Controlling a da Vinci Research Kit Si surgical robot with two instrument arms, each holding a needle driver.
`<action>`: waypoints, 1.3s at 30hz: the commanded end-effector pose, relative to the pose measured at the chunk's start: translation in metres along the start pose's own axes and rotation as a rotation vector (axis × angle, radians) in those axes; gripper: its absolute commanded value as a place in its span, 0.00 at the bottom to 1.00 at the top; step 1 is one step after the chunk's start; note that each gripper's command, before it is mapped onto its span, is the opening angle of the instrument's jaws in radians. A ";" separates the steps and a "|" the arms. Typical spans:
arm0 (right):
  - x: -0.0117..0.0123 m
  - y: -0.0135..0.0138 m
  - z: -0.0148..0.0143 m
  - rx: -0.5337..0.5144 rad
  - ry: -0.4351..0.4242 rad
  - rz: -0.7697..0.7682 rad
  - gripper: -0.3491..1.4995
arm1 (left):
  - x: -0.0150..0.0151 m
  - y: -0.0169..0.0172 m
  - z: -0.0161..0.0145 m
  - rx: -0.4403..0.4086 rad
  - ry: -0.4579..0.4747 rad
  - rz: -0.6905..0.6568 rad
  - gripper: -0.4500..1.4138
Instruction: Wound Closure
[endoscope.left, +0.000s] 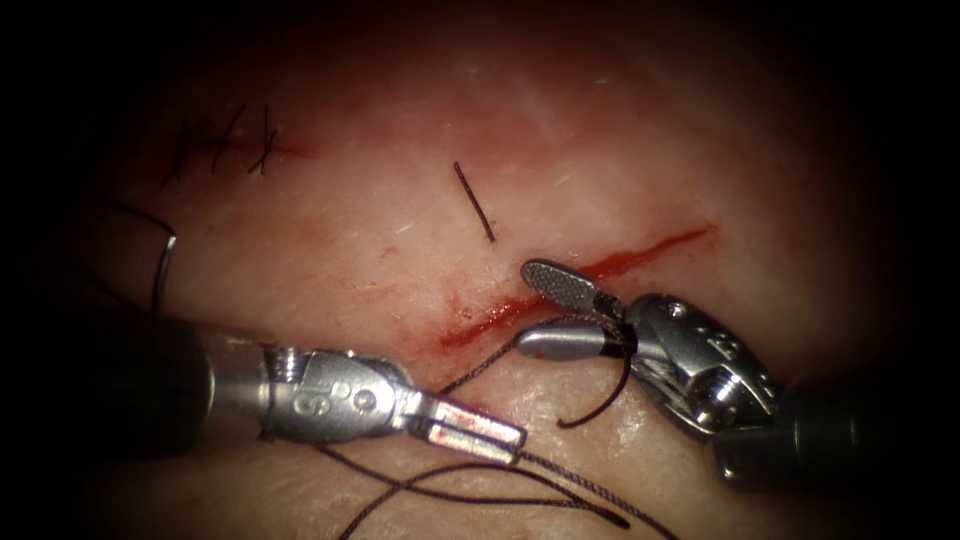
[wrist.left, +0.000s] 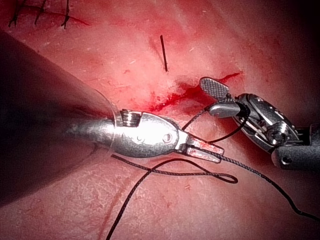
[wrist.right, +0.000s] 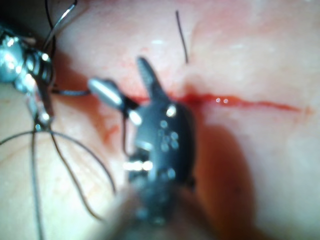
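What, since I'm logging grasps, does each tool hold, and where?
The left tool grips the thread at its jaw tips. The right tool, jaws open, holds nothing; thread loops round it. The needle lies free, far left.

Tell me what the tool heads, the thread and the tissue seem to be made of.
Left tool and right tool: polished metal, judging by the bright highlights; the right tool's upper jaw has a cross-hatched face. Its jaws stand open around the thread, which looks like dark braided fibre with a faintly ropy surface. The tissue looks soft, pale pink and moist, with a wet sheen and red fluid along the cut.
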 end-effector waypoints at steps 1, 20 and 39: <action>-0.0009 -0.0003 0.0004 0.001 0.000 0.005 0.59 | -0.0006 0.0007 0.0010 0.002 0.001 -0.005 0.00; -0.0011 0.0006 -0.0002 -0.013 -0.248 -0.131 0.77 | 0.0012 -0.0006 -0.0011 0.111 -0.202 0.026 0.00; -0.0007 -0.0008 0.0005 0.496 -0.437 -0.188 0.00 | 0.0010 0.0001 -0.0026 0.043 -0.193 0.029 0.00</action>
